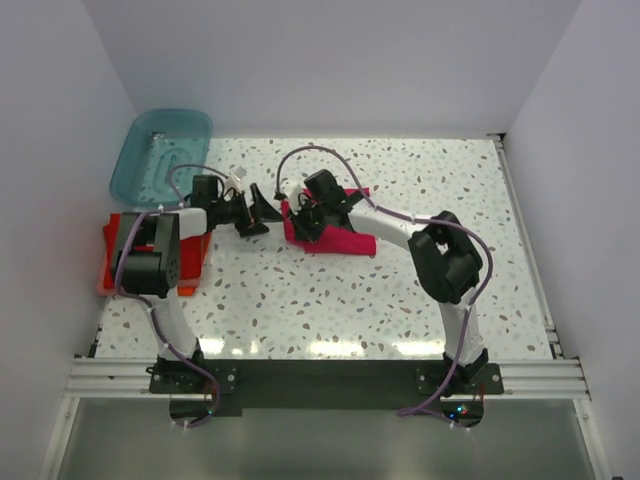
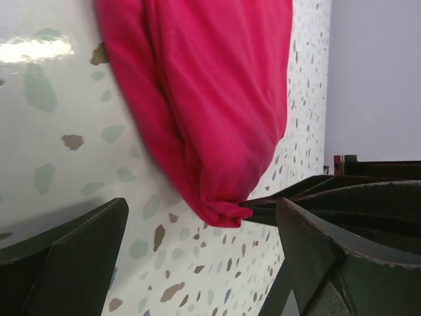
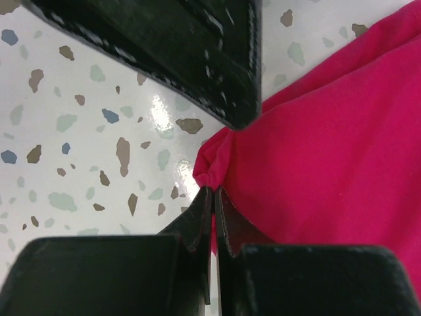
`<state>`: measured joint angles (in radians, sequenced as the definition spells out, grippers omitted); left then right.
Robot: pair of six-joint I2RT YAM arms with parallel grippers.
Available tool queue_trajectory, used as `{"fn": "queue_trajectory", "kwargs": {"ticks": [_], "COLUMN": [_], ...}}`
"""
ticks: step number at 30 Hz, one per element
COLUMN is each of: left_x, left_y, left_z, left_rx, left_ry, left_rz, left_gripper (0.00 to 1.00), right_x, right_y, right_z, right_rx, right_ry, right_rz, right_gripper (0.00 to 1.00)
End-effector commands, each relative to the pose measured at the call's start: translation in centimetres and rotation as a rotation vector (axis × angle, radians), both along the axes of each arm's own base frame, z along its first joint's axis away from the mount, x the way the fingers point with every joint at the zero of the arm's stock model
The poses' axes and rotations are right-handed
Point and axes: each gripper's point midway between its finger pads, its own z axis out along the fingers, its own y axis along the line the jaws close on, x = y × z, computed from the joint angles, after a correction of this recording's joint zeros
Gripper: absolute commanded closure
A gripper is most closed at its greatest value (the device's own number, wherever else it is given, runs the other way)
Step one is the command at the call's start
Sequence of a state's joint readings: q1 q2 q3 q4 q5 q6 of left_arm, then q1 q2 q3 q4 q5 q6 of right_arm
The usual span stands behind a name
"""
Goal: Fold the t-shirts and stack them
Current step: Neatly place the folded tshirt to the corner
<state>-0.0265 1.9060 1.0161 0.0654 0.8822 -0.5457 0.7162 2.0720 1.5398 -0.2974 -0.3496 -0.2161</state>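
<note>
Mid-table, R tool point(image 3: 212, 197) pinches shirt point(image 3: 329, 151); L tool point(image 1: 261, 213) wide, prob. clear.

We note: magenta t-shirt point(image 2: 210, 99) soft matt cloth; table point(image 1: 350, 300) glossy, smooth, speckled; tub point(image 1: 160, 150) translucent teal plastic; right gripper fingers point(image 3: 191, 230) matt black.

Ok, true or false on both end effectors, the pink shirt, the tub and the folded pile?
The right end effector is shut on the magenta shirt. True.
The left end effector grips it too. False: it is open.
The magenta shirt lies in the teal tub. False: it is on the table, outside the tub.
The folded red and orange shirts lie at the table's left edge. True.
</note>
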Motion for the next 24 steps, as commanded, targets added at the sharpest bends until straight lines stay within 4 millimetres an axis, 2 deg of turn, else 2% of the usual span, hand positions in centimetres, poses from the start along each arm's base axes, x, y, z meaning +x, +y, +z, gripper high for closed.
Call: {"fn": "queue_trajectory", "kwargs": {"ticks": [1, 5, 13, 20, 24], "left_x": [0.3, -0.9, -0.1, 1.6, 3.1], "left_y": [-2.2, -3.9, -5.5, -6.1, -5.9], "left_z": [0.8, -0.3, -1.5, -2.4, -2.6], "left_rx": [-0.116, -0.183, -0.205, -0.231, -0.225], "left_ry": [0.006, 0.105, 0.166, 0.204, 0.184], "left_rz": [0.001, 0.038, 0.139, 0.245, 0.3], "left_gripper": [0.0, 0.0, 0.0, 0.18, 0.23], "right_x": [0.1, 0.2, -0.2, -0.6, -0.6], "right_y": [1.3, 1.5, 1.9, 1.9, 2.0], "right_z": [4.3, 5.6, 7.3, 7.5, 7.6], "right_rx": [0.129, 0.163, 0.204, 0.215, 0.224], "right_ry": [-0.04, -0.047, -0.041, -0.023, -0.025], "right_rz": [0.026, 0.026, 0.019, 0.006, -0.002], "right_gripper": [1.0, 1.0, 1.0, 1.0, 1.0]}}
